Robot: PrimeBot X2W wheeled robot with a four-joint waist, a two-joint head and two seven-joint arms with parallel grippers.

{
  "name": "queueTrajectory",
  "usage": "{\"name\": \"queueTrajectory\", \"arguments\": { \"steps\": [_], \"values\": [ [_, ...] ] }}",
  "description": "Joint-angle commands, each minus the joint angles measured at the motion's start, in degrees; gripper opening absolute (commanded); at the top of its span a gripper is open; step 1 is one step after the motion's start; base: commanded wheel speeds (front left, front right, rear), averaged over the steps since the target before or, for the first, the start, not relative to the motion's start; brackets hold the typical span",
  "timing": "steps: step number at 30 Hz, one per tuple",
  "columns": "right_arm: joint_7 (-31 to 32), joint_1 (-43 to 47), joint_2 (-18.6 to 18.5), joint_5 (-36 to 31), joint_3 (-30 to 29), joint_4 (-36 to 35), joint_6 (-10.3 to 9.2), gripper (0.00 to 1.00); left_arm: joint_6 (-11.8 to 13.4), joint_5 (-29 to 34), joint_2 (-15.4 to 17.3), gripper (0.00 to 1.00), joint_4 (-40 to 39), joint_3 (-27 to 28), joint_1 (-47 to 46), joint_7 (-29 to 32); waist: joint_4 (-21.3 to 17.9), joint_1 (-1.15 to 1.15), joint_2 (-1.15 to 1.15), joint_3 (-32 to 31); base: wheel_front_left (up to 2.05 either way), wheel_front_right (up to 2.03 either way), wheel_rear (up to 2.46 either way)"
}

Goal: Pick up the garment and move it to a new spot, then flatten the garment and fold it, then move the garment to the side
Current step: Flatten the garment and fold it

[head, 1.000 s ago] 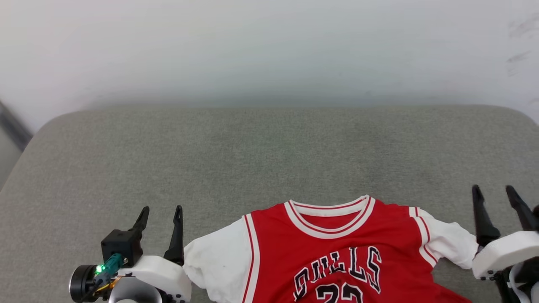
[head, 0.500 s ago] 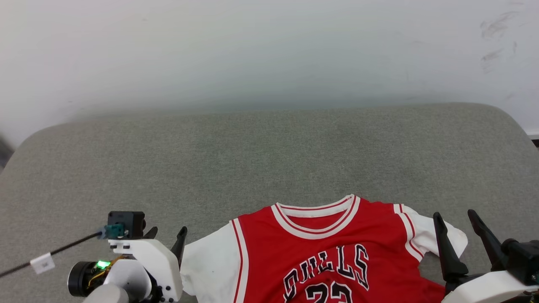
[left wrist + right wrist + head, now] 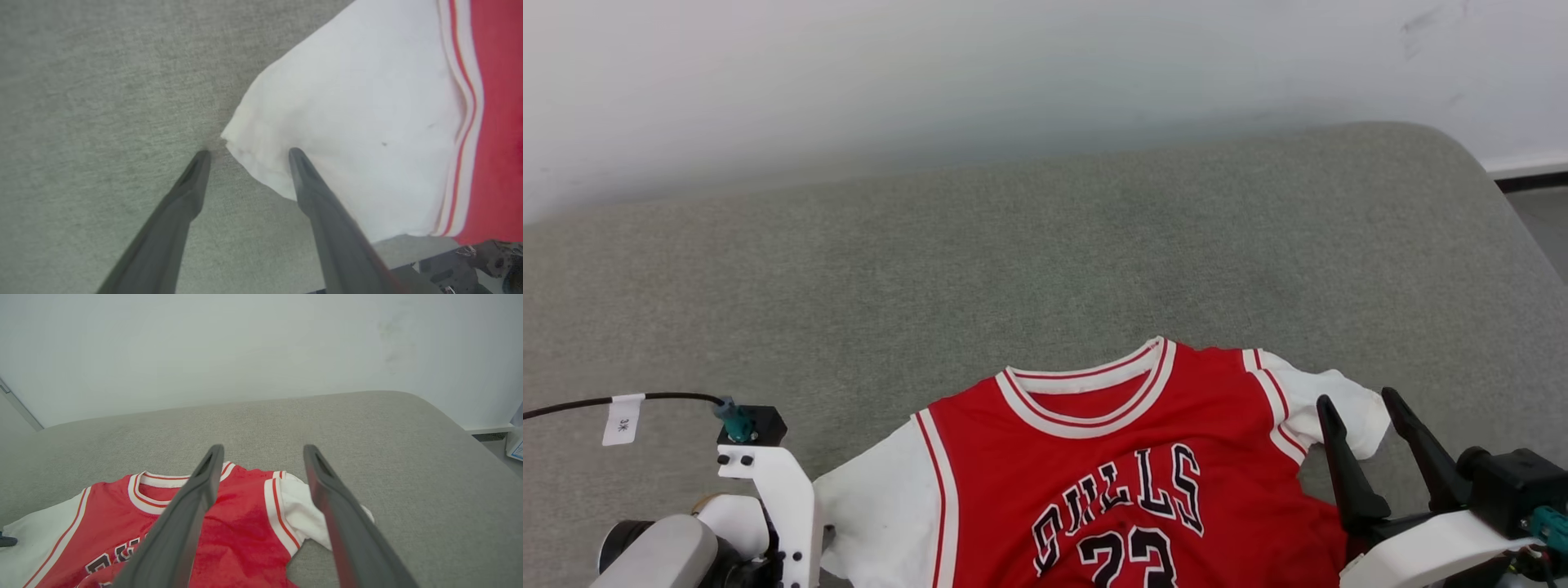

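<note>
Right gripper (image 3: 1356,398) is sliding in over a sleeve (image 3: 1308,390) of the shirt (image 3: 1094,441), gaping wide. Shirt's lying on a grey cushion (image 3: 1013,261) by a white wall (image 3: 931,65). Left gripper (image 3: 249,152), wide too, is straddling the other sleeve's corner in its wrist view.

Place: you're probably looking at a bare lab or test room, though little of it shows.
Wall (image 3: 931,73): plain white, a few scuffs.
Desk (image 3: 1045,245): padded, grey cloth cover, rounded corners.
Skirting (image 3: 1532,181): dark strip above grey floor (image 3: 1553,220).
Cable tag (image 3: 623,419): labelled wiring on your rig.
</note>
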Motion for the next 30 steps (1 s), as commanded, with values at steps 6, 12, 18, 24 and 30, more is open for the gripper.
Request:
{"name": "queueTrajectory", "arguments": {
  "steps": [6, 12, 18, 24, 30],
  "values": [
    [-1.3, -1.9, 0.5, 1.5, 0.4, 1.7, -0.02, 1.0, -1.8, -1.4, -3.5, 1.0, 3.4, -2.5, -0.7, 2.4, -2.1, 0.0, 0.0, 4.7, 0.0, 0.0, 0.0],
    [-0.5, -2.1, 0.5, 2.6, -1.6, 3.4, -0.02, 1.0, -3.2, -1.0, -6.3, 0.0, 5.6, -2.8, 0.5, -3.0, -0.7, 0.0, 0.0, 3.3, 0.0, 0.0, 0.0],
    [5.3, -1.2, -1.3, 7.4, -8.5, 6.9, -0.02, 1.0, 0.1, 3.7, -5.5, 0.0, 1.8, -0.1, 0.1, -14.7, 2.3, 0.0, 0.0, -0.4, 0.0, 0.0, 0.0],
    [12.7, -3.1, -3.9, 11.1, -14.5, 14.1, -0.02, 1.0, 2.2, 6.1, -5.6, 0.0, -2.5, 1.0, 0.4, -20.5, 4.4, 0.0, 0.0, -1.1, 0.0, 0.0, 0.0],
    [24.6, -10.3, -8.0, 13.5, -17.0, 24.2, -0.01, 1.0, 3.8, 8.8, -5.4, 0.0, -9.2, 1.2, -1.0, -23.8, 6.6, 0.0, 0.0, 1.8, 0.0, 0.0, 0.0]
  ]
}}
